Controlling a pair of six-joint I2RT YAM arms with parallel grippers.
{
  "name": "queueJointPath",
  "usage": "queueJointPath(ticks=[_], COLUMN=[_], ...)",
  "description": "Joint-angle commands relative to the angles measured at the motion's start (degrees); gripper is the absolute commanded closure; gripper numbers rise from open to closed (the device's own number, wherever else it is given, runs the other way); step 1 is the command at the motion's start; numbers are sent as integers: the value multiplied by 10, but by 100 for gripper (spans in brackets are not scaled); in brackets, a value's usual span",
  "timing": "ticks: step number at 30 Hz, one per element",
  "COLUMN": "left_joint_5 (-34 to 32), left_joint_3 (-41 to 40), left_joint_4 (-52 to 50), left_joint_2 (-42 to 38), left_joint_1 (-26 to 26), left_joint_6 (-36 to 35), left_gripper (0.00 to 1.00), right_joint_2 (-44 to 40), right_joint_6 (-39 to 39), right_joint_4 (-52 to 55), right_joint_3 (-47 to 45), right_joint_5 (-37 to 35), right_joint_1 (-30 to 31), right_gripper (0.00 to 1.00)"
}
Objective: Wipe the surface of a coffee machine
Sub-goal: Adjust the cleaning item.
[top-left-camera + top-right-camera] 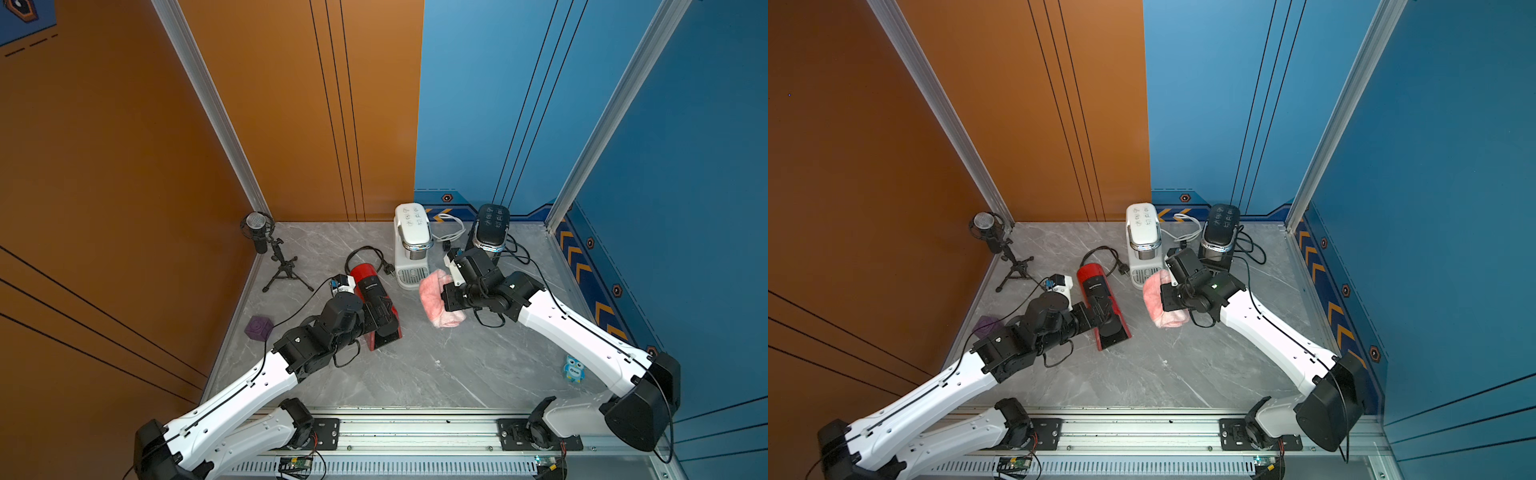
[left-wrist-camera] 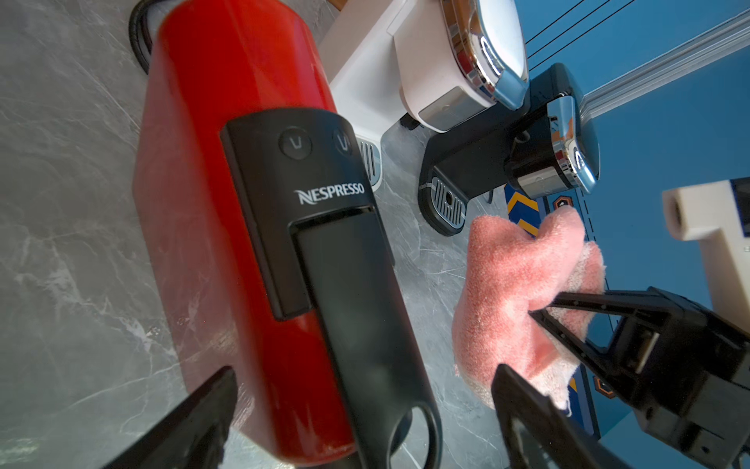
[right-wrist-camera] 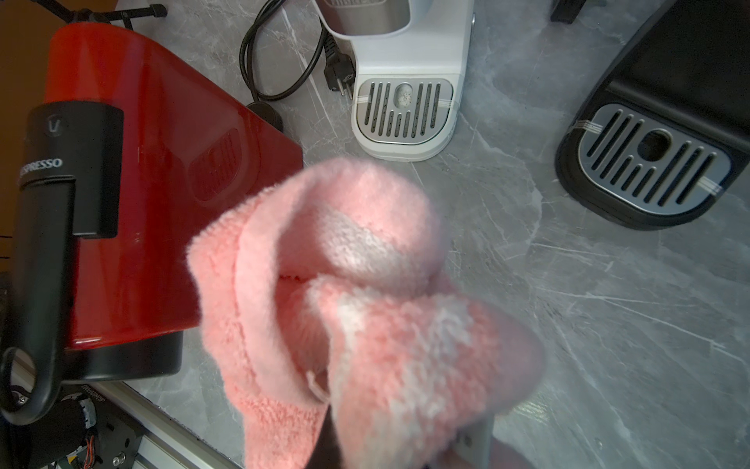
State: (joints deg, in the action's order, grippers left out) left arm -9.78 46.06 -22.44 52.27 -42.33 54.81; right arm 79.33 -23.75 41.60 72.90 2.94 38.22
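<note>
Starting with the largest thing, we see a grey marbled desk (image 1: 415, 374) that carries everything. Two white-and-black arms reach in from the near rail: the left arm (image 1: 257, 386) over the red coffee machine (image 1: 365, 278), the right arm (image 1: 582, 328) toward the middle of the desk.

The red coffee machine stands left of centre, its black front facing the near edge. The left jaws stand wide, with fingers (image 2: 195, 418) on either side of that black front in the left wrist view. We cannot tell whether either one touches it.

Behind and to the right stands a white coffee machine (image 1: 411, 232), with a black coffee machine (image 1: 492, 226) just right of it. Both are near the back wall.

The right jaws are clamped on a bunched pink cloth (image 1: 432, 291), which sits between the red machine and the other two, just in front of the white one's drip tray. In both top views a strip of bare desk separates the cloth from the red machine. We cannot tell whether its lower end touches the desk.

In the far left corner we see a microphone (image 1: 257, 226) on a small tripod. There is a purple cube (image 1: 258, 327) beside the left arm and a small blue owl figure (image 1: 574, 369) by the right edge.
</note>
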Motion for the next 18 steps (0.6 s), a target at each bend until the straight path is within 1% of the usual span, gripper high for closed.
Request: queueJointPath(ticks=[1, 3, 5, 7, 8, 10, 12, 14, 16, 18], left_joint_5=[1, 7, 52, 123, 148, 185, 204, 235, 264, 268], left_joint_3=[50, 80, 107, 153, 170, 209, 242, 267, 283, 292], left_joint_4=[-81, -112, -112, -112, -111, -110, -109, -97, -78, -74], left_joint_2=[-26, -47, -56, -33, -18, 14, 39, 55, 66, 72], left_joint_1=[15, 29, 48, 66, 67, 65, 64, 65, 66, 67], left_joint_6=[-60, -93, -116, -138, -142, -148, -158, -159, -145, -138], left_gripper=[2, 1, 1, 1, 2, 1, 1, 1, 2, 1], right_joint_2=[-29, -46, -52, -49, -41, -12, 11, 26, 42, 50], right_joint_6=[15, 25, 23, -6, -18, -52, -97, -123, -135, -139], right_joint_4=[25, 25, 21, -15, -34, -73, -136, -183, -197, -204], right_joint_3=[35, 49, 71, 90, 99, 127, 134, 138, 147, 151], right_joint_5=[16, 52, 126, 202, 234, 289, 341, 361, 358, 348], right_joint_1=[-2, -6, -24, -40, -44, -42, -38, -28, -19, -10], right_gripper=[100, 100, 100, 100, 100, 100, 100, 100, 100, 100])
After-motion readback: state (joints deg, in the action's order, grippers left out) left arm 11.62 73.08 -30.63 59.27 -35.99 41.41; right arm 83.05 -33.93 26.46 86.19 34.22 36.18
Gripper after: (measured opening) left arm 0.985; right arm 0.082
